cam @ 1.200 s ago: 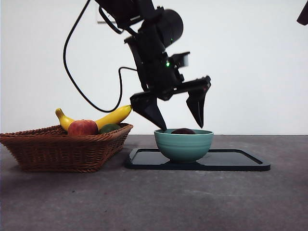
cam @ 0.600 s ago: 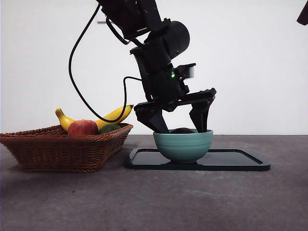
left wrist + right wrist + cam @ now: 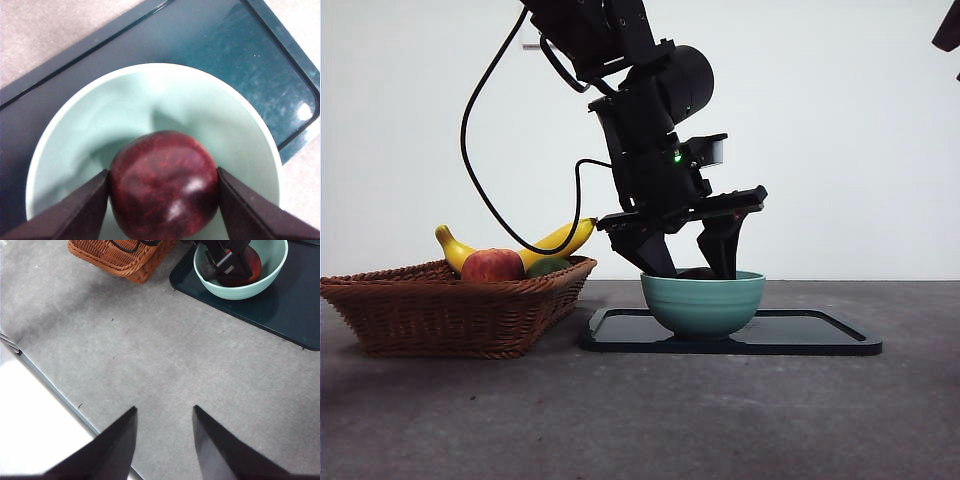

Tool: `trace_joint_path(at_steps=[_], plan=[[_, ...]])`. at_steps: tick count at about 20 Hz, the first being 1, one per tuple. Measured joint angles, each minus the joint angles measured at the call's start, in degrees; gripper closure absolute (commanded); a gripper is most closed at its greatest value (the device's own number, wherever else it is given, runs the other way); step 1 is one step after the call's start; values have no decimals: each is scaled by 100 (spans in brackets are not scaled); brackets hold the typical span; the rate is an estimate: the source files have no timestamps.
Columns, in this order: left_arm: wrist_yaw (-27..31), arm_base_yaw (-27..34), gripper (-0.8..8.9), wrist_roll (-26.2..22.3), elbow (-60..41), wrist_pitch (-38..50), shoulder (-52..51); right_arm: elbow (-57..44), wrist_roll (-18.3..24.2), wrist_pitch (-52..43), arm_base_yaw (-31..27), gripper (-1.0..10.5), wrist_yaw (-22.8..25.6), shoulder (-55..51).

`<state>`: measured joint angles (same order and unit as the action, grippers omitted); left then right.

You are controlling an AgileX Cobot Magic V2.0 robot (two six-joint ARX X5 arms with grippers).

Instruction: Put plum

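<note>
The plum (image 3: pixel 165 187), dark maroon and glossy, lies in the pale green bowl (image 3: pixel 150 100) on the dark tray (image 3: pixel 225 45). My left gripper (image 3: pixel 162 171) reaches down into the bowl (image 3: pixel 703 300), and its two jaws press against the plum's two sides. In the front view only a dark sliver of the plum (image 3: pixel 698 272) shows above the rim, between the jaws of the left gripper (image 3: pixel 688 268). My right gripper (image 3: pixel 164 409) is open and empty, high over the bare table, far from the bowl (image 3: pixel 240 290).
A wicker basket (image 3: pixel 450 310) stands left of the tray (image 3: pixel 800 335) and holds a banana (image 3: pixel 555 242), a red fruit (image 3: pixel 492 265) and a green fruit (image 3: pixel 548 266). The right arm shows as a black tip (image 3: pixel 948 30) at the top right corner.
My left gripper has come down from above the bowl into it, and its jaws have closed in onto the plum. The bowl shifted slightly.
</note>
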<state>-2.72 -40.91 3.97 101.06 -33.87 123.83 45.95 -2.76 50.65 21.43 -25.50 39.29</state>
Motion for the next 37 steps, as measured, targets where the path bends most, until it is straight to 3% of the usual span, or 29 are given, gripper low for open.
trace_joint_path(at_steps=[5, 15, 27, 34, 37], plan=[[0, 9, 541, 0, 306, -402, 20, 0, 0, 0, 0, 771, 0, 0], [-4, 278, 542, -2, 2850, -1982, -13, 0, 0, 0, 0, 771, 0, 0], [0, 1458, 543, -190, 2918, -3373, -2326, 0, 2, -28, 0, 771, 0, 0], [0, 1788, 543, -352, 2900, -4249, -3053, 0, 87, -101, 0, 770, 0, 0], [-2, 1840, 543, -378, 2430, -4304, -3346, 0, 107, -101, 0, 770, 0, 0]])
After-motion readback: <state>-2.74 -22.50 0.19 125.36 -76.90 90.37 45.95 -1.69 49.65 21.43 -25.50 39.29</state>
